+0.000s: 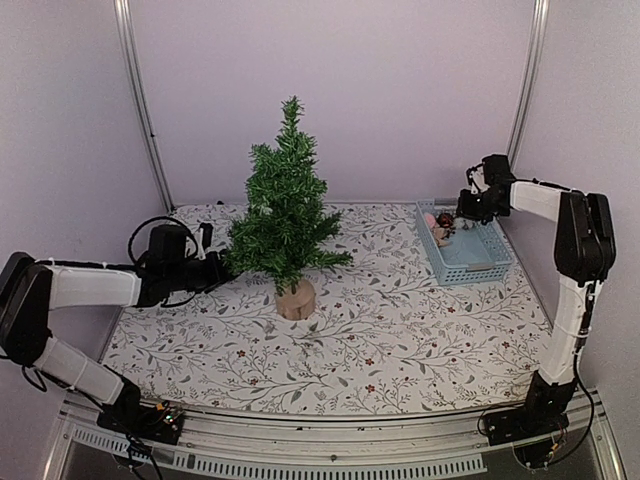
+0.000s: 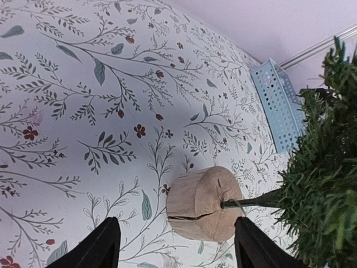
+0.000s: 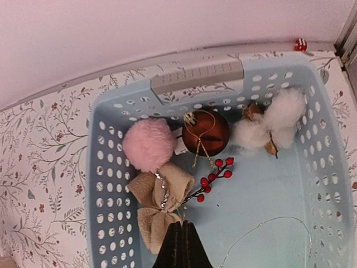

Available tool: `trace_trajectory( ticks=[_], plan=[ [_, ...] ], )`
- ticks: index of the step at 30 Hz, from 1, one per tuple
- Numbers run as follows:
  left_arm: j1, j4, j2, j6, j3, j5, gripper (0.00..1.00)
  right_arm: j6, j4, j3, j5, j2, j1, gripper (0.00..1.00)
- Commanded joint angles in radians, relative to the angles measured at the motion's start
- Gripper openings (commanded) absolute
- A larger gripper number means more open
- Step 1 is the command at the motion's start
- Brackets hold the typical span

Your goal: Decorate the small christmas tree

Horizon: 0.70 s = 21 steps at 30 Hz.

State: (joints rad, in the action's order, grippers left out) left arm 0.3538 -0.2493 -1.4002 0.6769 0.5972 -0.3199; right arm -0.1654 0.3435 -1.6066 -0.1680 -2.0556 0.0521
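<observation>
The small christmas tree (image 1: 285,205) stands upright on its pale wooden stump (image 1: 295,298) in the middle of the table. My left gripper (image 1: 215,265) is open and empty by the tree's lower left branches. In the left wrist view the open gripper (image 2: 177,221) faces the stump (image 2: 203,204) a short way ahead, with the foliage (image 2: 323,190) at the right. My right gripper (image 1: 468,208) hovers over the basket's far end. In the right wrist view it (image 3: 182,224) is shut, its tips just beside the burlap bow (image 3: 159,204) and the stem of the red berry sprig (image 3: 215,176).
The light-blue perforated basket (image 1: 470,262) at the right also holds a pink pompom (image 3: 149,144), a dark red bauble (image 3: 205,133), a white cotton boll (image 3: 268,125) and a thin wire (image 3: 268,229). Its rim (image 3: 195,75) lies near the back wall.
</observation>
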Motion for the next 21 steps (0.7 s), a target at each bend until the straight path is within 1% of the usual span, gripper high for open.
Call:
trace_trajectory(
  ticks=[1,6,10,15,21],
  plan=[
    [-0.019,0.032,0.059,-0.025,-0.006,0.040,0.71,0.035,-0.011,0.019,0.009,0.165,0.004,0.00],
    [-0.035,0.079,0.134,-0.040,-0.006,0.118,0.73,0.060,-0.007,0.031,-0.023,0.279,0.005,0.00],
    [-0.061,0.109,0.208,-0.048,-0.011,0.153,0.75,0.070,-0.020,0.032,-0.052,0.378,0.004,0.00],
    [-0.078,0.122,0.281,-0.070,-0.002,0.170,0.76,0.081,-0.057,0.021,-0.107,0.501,0.009,0.00],
    [-0.079,0.135,0.330,-0.104,0.017,0.171,0.76,0.081,-0.111,-0.004,-0.187,0.622,0.022,0.00]
  ],
)
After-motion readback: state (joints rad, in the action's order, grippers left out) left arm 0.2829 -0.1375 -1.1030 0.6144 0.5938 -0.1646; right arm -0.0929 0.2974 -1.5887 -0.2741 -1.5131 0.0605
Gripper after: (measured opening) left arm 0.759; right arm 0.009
